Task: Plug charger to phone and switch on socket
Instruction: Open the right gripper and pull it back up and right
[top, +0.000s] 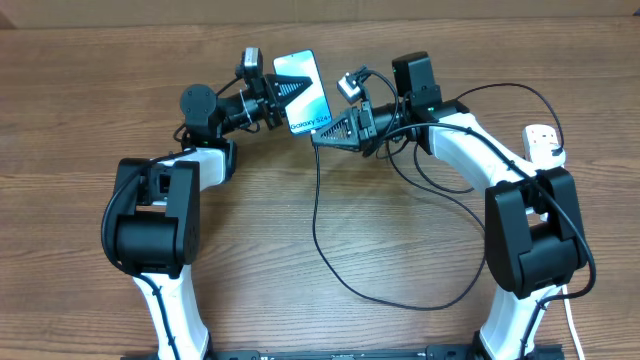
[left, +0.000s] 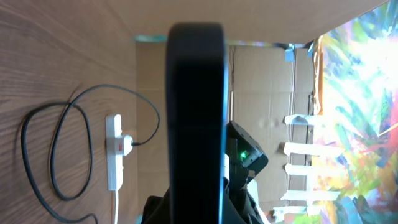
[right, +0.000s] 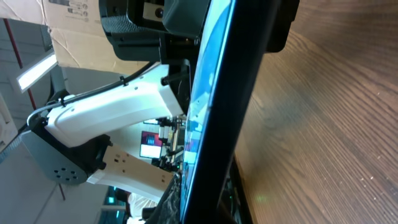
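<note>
— Since the phone (top: 312, 90) is up off the table (top: 80, 120) between both arms, which step is this?

— Plugging in, I'd judge. The left gripper (top: 285, 92) is clamped on the phone's upper part, holding it tilted. The right gripper (top: 335, 128) is closed too, at the lower end near the line of text, where the charger (top: 316, 215) cable begins.

— Is the connector seated?

— I cannot tell. It is hidden, and the right wrist view shows only the phone edge-on, so the right fingers may be pinching the connector or the phone's edge.

— And the far end?

— The white plug (left: 125, 144) sits in the socket (top: 545, 143), which lies on the table beside the right arm.

— So next?

— Probably a firm, straight push along the phone's length while the left grip braces it. After that comes setting it down and pressing at the red switch marks (left: 115, 147).
</note>
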